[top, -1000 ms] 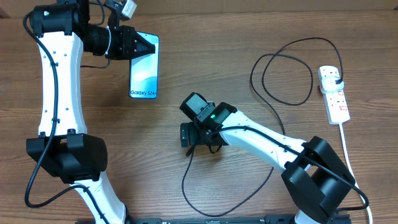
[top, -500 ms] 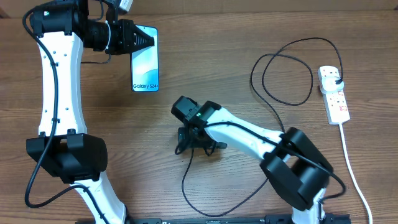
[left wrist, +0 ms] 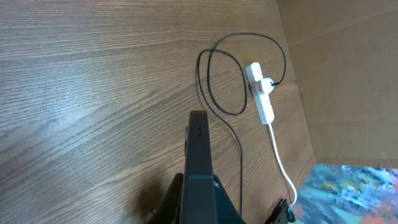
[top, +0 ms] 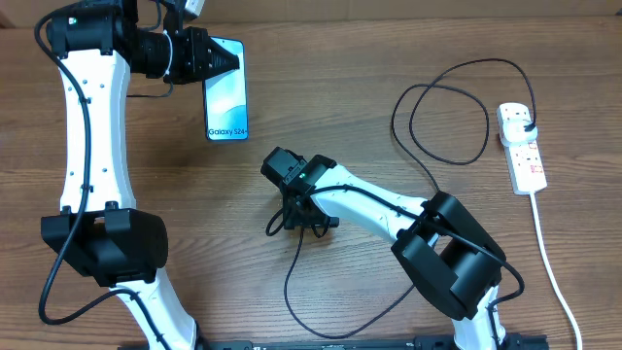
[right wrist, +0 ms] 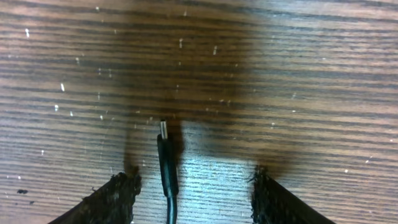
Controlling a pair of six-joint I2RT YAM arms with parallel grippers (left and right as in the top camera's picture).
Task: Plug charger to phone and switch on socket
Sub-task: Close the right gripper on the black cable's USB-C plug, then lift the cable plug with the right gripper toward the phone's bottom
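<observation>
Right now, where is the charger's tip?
In the right wrist view the charger tip lies on the table between the right hand's open fingers, untouched; overhead, that is mid-table, nearer the robot than the phone.

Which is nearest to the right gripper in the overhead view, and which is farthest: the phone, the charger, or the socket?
1. The charger: its cable end lies between the fingers of the right gripper.
2. The phone: toward the upper left.
3. The socket: at the far right edge.
</observation>
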